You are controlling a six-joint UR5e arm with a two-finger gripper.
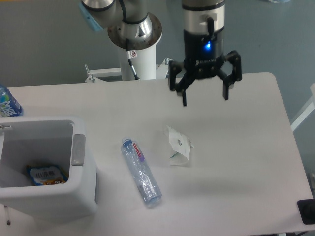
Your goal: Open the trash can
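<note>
White plastic, the trash can (47, 169) sits at the table's (236, 162) near-left corner, its top open on a snack packet (47, 174) inside. I see my gripper (205, 98) hanging over the far side, jaws spread wide and holding nothing, well apart from the bin. Between them lie a clear bottle (141, 170) and a crumpled paper scrap (178, 146).
</note>
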